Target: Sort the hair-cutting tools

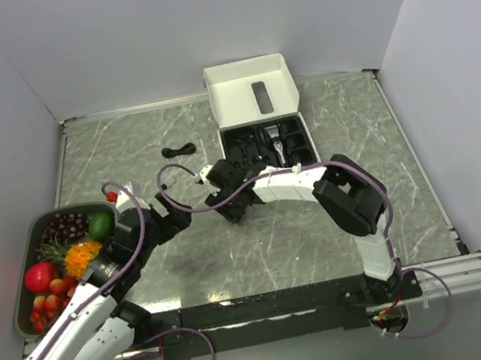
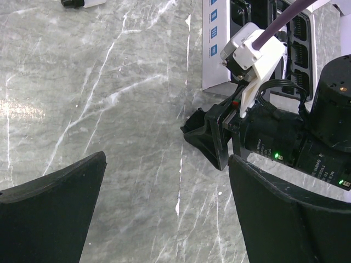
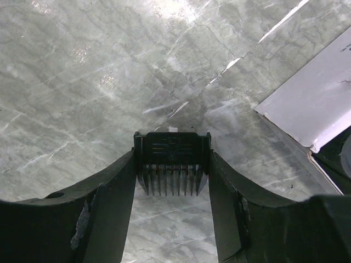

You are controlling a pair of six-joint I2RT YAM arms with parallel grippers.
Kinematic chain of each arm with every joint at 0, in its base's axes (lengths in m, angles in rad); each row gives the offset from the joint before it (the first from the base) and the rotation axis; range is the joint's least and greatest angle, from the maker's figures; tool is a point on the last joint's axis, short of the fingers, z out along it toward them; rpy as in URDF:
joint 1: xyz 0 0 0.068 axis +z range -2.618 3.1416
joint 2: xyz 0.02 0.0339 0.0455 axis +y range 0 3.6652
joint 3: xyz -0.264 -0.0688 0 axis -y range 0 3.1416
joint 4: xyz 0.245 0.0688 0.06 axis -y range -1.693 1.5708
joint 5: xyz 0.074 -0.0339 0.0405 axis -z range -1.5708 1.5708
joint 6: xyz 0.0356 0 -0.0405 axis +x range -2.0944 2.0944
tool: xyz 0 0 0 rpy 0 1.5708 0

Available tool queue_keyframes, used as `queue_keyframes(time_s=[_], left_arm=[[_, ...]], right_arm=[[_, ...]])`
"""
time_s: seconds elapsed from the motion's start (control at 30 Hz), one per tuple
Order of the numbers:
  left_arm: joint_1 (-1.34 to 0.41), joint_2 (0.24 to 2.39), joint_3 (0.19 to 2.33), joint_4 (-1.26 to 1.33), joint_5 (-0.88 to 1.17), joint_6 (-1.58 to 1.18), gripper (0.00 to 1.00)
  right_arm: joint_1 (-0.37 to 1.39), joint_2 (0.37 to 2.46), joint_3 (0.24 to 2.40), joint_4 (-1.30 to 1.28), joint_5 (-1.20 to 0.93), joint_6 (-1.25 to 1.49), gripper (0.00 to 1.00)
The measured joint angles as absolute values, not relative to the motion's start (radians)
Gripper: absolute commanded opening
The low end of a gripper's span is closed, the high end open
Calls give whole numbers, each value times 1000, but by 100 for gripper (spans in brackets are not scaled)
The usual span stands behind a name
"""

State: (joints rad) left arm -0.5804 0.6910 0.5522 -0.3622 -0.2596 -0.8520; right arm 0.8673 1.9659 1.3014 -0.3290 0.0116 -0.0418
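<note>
Between pale walls (image 1: 121, 33), the grey marbled table (image 1: 262, 251) bears white box (image 1: 253, 94) and cable (image 1: 178, 149).

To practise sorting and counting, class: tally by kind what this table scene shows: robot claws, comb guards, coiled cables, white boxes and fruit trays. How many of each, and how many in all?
claws: 2, the left claw and the right claw
comb guard: 1
coiled cable: 1
white box: 1
fruit tray: 1
total: 6
</note>
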Motion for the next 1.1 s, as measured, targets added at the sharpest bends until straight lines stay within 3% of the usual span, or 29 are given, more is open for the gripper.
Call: queue_keyframes(time_s=[0.3, 0.5, 0.9, 1.1], left_arm=[[-580, 691, 552, -360, -259, -852, 99], [-580, 691, 552, -357, -252, -852, 99], [-580, 704, 563, -362, -251, -851, 99], [-580, 710, 578, -364, -251, -850, 99]], right_arm=[[872, 1880, 1269, -429, 48, 22, 46], [858, 1787, 1359, -551, 136, 96, 45], [625, 1779, 1492, -635, 231, 237, 45], [599, 1814, 1581, -635, 258, 274, 45]])
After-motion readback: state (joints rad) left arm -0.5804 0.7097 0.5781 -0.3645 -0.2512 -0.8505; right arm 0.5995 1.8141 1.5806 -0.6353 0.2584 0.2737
